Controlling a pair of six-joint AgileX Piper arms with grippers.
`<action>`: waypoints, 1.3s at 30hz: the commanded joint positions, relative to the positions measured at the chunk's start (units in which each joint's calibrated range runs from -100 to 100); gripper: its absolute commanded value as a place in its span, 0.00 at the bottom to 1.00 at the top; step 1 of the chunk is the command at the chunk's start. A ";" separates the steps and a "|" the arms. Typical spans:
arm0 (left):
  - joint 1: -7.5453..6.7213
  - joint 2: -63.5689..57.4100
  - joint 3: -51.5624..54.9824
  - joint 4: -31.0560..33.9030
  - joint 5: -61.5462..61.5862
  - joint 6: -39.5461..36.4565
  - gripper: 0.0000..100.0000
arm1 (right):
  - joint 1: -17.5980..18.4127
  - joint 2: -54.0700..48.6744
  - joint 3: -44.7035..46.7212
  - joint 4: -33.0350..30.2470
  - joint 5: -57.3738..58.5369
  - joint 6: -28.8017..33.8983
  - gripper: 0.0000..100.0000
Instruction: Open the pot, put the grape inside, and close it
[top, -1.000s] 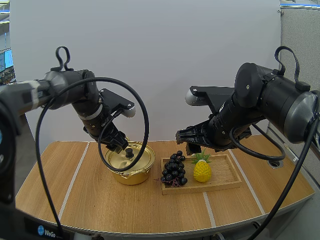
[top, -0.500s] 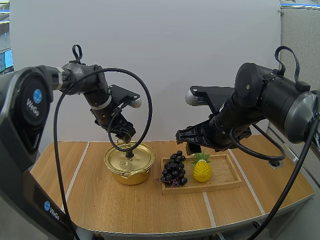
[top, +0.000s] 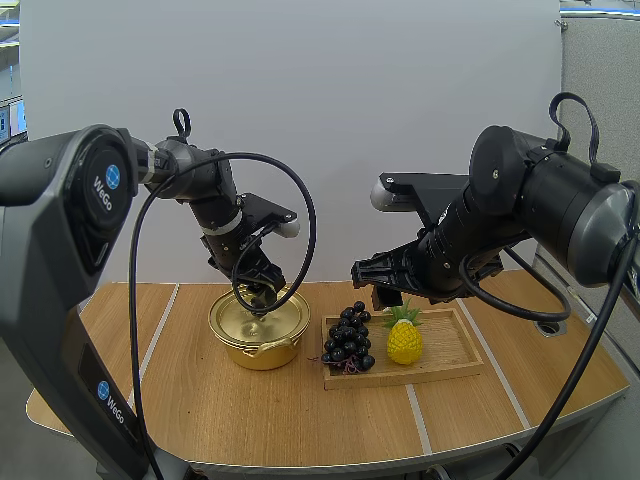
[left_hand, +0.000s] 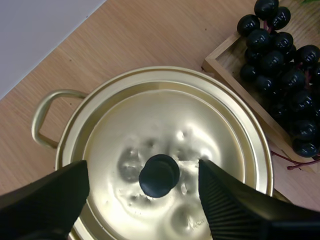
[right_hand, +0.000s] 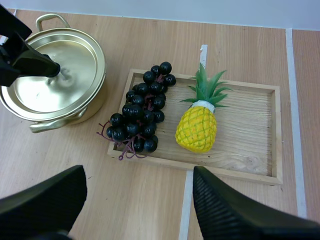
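Note:
A gold pot (top: 262, 352) stands on the table with its lid (left_hand: 150, 125) on. My left gripper (top: 262, 296) hangs just over the lid, open, one finger on either side of the black knob (left_hand: 159, 175) without touching it. From the right wrist the same gripper (right_hand: 47, 65) shows at the knob over the pot (right_hand: 75, 107). A bunch of dark grapes (top: 348, 338) (right_hand: 140, 117) (left_hand: 282, 65) lies at the left end of a wooden tray (top: 455, 352) (right_hand: 250, 150). High above the tray, my right gripper (top: 368, 275) (right_hand: 139, 172) is open and holds nothing.
A yellow toy pineapple (top: 404, 340) (right_hand: 197, 127) lies in the tray to the right of the grapes. The pot has a loop handle (left_hand: 42, 117) on its far side. The tray's corner (left_hand: 220, 60) sits close to the pot's right side.
My left arm has swung further in. Its gripper rose, then shifted right and came down around the lid knob. The right arm, pot and grapes have not moved.

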 joint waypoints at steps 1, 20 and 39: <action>-0.17 1.02 -0.44 0.21 -1.76 0.05 1.00 | -0.17 -0.23 -0.46 0.83 -0.79 -0.65 1.00; -0.17 6.06 -0.44 -0.02 -2.94 0.05 1.00 | -0.17 -0.23 -0.46 1.37 -0.79 -0.65 1.00; -0.17 4.17 -0.61 3.65 4.32 -2.21 0.00 | -0.17 -0.23 -0.46 1.37 -0.79 -0.65 1.00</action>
